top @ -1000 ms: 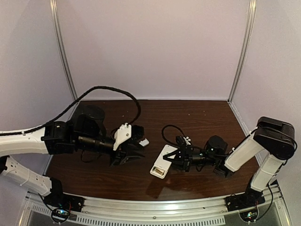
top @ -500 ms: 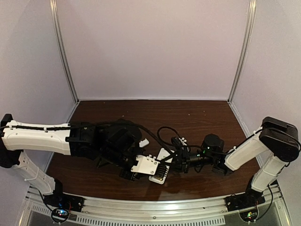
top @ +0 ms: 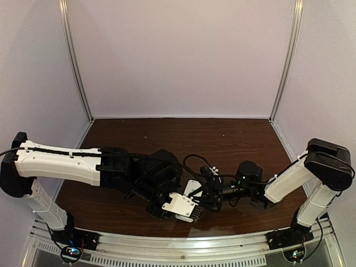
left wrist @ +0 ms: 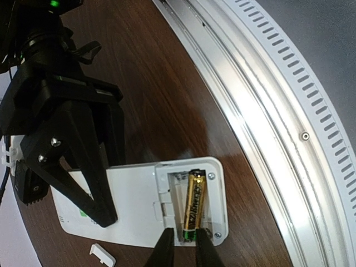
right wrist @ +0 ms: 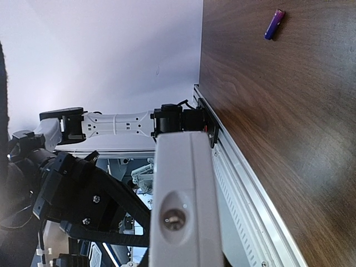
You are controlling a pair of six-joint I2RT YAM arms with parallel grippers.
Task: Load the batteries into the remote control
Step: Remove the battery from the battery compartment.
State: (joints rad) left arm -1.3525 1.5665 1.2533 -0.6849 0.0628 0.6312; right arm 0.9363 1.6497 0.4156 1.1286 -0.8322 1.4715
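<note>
Left claw [left wrist: 183, 246] swung in | pinching gold battery [left wrist: 194, 203]'s near end (it lies inside remote control [left wrist: 130, 194])

Dark wooden table [top: 233, 139], slotted metal rail [left wrist: 261, 111] along its near edge, pale walls [top: 183, 55] behind, two metal corner posts [top: 77, 67]

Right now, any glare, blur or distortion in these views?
Left wrist: hard glare on the metal rail; gold battery in the remote is sharp. Right wrist: dark battery small but crisp. Top view: corner posts bow from lens distortion; table sheen near its front edge.
</note>
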